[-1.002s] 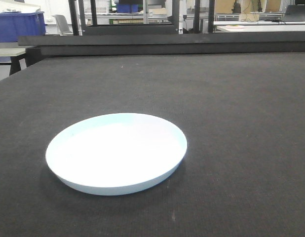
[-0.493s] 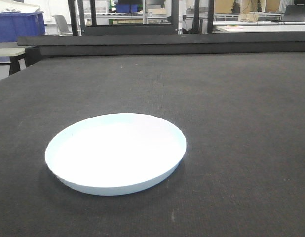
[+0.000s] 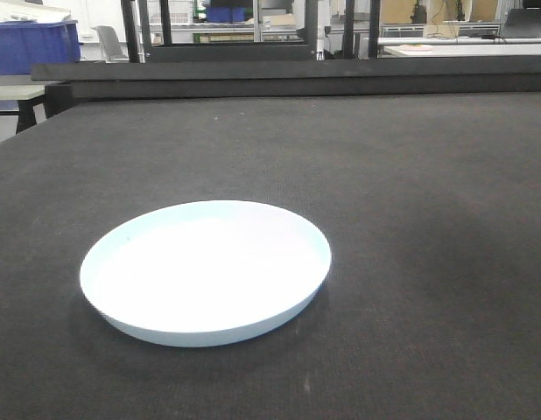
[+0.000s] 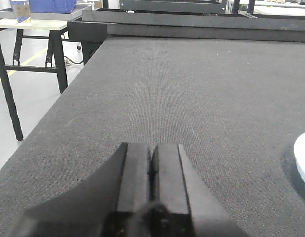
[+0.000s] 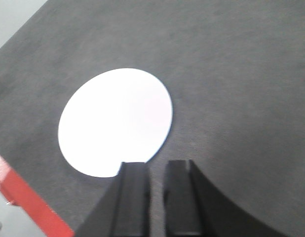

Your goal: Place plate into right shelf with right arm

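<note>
1. Closest to your right wrist camera, the right gripper [image 5: 155, 169] hangs over the dark surface [image 3: 411, 175]. Its fingers [image 5: 133, 174] are a narrow gap apart with nothing between them, and grey mat shows through the gap.
2. Just beyond those fingertips lies the plate [image 5: 115, 121], flat and right side up. In this view its near rim meets the tip of one finger, but you cannot tell from here whether they touch. A red edge [image 5: 29, 197] runs along the surface's border nearby.
3. The left gripper [image 4: 152, 153] sits low over the mat, fingers pressed together and empty. Only a sliver of the plate shows at the right edge of its view.
4. From the front, the plate rests alone, left of centre, with neither arm in shot.
5. Farther back, a black rail [image 3: 297, 74] closes off the surface, with a blue bin [image 3: 32, 44] behind it at the left. The shelf cannot be made out clearly.
6. This reads as the approach, with no grasp yet made. Your next move likely calls for lowering one finger inside the low rim and one outside, then pinching firmly. The smooth rim may slip.
</note>
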### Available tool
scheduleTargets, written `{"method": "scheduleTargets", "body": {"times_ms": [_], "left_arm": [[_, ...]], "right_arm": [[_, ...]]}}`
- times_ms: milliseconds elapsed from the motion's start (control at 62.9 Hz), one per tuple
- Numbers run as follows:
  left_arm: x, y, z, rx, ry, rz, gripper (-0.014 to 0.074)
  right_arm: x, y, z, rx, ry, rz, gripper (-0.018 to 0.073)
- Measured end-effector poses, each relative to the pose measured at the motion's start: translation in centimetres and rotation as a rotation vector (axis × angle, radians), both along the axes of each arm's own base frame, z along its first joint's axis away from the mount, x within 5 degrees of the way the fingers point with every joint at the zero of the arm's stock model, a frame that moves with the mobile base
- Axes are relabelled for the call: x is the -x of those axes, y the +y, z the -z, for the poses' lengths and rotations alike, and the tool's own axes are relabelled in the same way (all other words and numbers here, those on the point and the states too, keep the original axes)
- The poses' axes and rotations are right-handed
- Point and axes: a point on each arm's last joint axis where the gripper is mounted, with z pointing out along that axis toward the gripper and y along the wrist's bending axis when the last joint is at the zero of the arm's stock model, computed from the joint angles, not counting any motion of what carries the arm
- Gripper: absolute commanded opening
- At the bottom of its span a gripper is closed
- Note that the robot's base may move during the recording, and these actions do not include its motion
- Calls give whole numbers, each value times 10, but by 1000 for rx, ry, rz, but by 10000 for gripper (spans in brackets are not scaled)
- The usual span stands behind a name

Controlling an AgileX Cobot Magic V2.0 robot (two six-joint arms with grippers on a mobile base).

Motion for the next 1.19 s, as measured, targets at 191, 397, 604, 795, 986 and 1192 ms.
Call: {"method": "scheduleTargets", "body": {"times_ms": [191, 397, 604, 795, 986, 1192], "left_arm": [[0, 0, 0, 0, 0, 0, -47], [0, 0, 0, 0, 0, 0, -47], [0, 0, 0, 0, 0, 0, -47], [0, 0, 0, 0, 0, 0, -47], [0, 0, 0, 0, 0, 0, -47], [0, 0, 0, 0, 0, 0, -47]], "right_arm": [[-30, 49, 24, 18, 96, -155, 535], [-67, 88, 65, 64, 215, -201, 575], [-103, 104, 99, 97, 288, -177, 568], [-124, 114, 123, 118, 341, -176, 541], [-132, 116, 139, 146, 369, -175, 423], [-133, 115, 144, 174, 356, -191, 370]]}}
